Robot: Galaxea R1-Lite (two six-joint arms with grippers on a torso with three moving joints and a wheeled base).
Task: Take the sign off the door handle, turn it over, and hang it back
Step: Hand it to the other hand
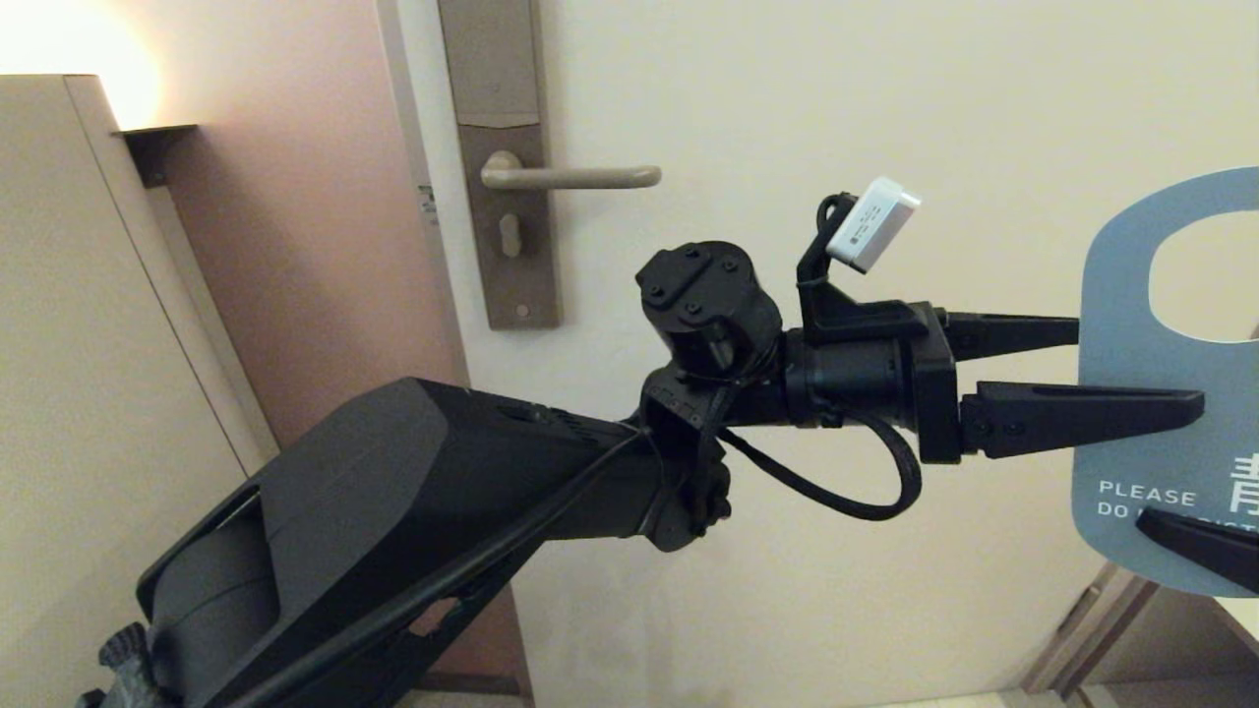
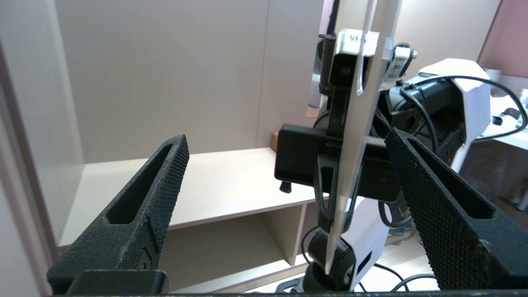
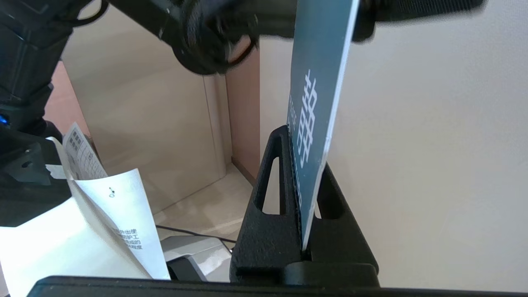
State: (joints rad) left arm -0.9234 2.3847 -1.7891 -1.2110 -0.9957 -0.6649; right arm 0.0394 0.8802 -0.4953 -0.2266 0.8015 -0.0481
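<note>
The right gripper [image 3: 303, 231] pinched the thin, stiff, light sign [image 1: 1121, 393] by its lower end while the left gripper's [image 1: 1131, 369] spread jaws straddled its middle.

A hotel-room entrance: cream door [image 1: 885, 118] with lever door handle [image 1: 575, 177], blue do-not-disturb sign [image 1: 1121, 413].

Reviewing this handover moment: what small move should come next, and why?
Probably back the left gripper away from the sign: its open fingers straddle the card, which the right gripper grips at the bottom edge, blue face toward the head camera, off the door handle.
</note>
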